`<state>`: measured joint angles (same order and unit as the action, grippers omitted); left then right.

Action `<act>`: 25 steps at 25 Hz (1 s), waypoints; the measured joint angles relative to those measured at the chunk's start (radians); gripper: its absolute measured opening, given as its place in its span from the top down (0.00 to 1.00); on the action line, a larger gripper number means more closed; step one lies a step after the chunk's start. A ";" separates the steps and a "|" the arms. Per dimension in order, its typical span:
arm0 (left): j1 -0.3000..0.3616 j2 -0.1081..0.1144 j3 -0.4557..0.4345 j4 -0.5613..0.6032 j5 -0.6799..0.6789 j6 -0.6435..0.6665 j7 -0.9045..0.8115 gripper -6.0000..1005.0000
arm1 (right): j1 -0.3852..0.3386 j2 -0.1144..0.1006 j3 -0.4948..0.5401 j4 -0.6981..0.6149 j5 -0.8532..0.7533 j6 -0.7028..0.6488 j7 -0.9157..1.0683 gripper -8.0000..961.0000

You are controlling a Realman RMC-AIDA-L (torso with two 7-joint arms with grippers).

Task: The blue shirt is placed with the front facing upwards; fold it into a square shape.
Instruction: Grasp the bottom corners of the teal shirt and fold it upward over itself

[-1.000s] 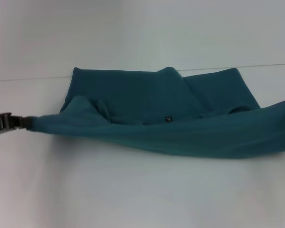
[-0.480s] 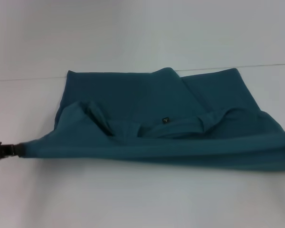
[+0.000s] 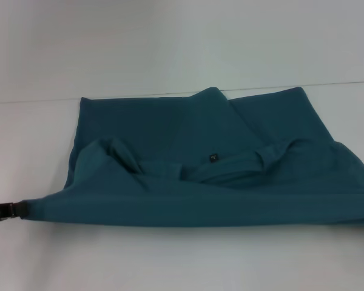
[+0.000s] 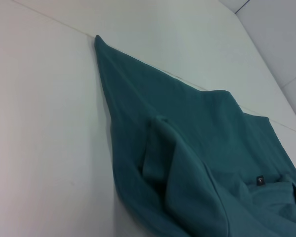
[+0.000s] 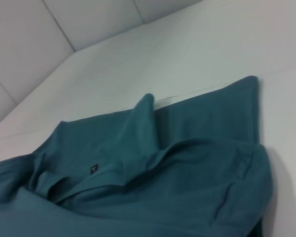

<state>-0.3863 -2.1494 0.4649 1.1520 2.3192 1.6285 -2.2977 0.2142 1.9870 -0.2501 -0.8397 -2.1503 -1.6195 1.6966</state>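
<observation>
A: Which step was in hand?

B: By my reading, a fold mid-way. The blue shirt lay across the white table, its near edge lifted and stretched taut from side to side, the far part flat on the surface. The small dark neck label showed near the middle, above the bunched collar.

A: And the grippers?

B: The left gripper sat at the head view's left edge, pinched shut on the shirt's near-left corner. The right gripper was out of frame; the taut right end suggests it held that corner too, but I couldn't tell.

A: What did the next move call for?

B: Probably carrying that raised edge evenly across the flat half, both ends level, then letting go.
</observation>
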 joint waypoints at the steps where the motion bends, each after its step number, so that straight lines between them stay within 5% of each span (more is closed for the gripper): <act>1: 0.001 -0.001 -0.001 0.000 0.000 0.003 0.003 0.91 | -0.003 0.000 0.008 0.002 0.000 -0.001 -0.004 0.96; 14: -0.009 0.000 -0.014 -0.009 -0.014 0.033 0.013 0.90 | -0.008 -0.002 0.029 0.008 0.001 -0.010 -0.028 0.96; 20: -0.108 0.029 -0.012 -0.102 -0.075 -0.059 0.015 0.89 | 0.093 -0.012 0.029 0.009 0.004 0.039 -0.012 0.96; 25: -0.241 0.077 -0.004 -0.269 -0.076 -0.204 0.018 0.88 | 0.220 -0.039 0.015 0.031 -0.002 0.145 0.030 0.96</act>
<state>-0.6276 -2.0722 0.4607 0.8835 2.2428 1.4248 -2.2801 0.4344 1.9485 -0.2354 -0.8087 -2.1523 -1.4745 1.7264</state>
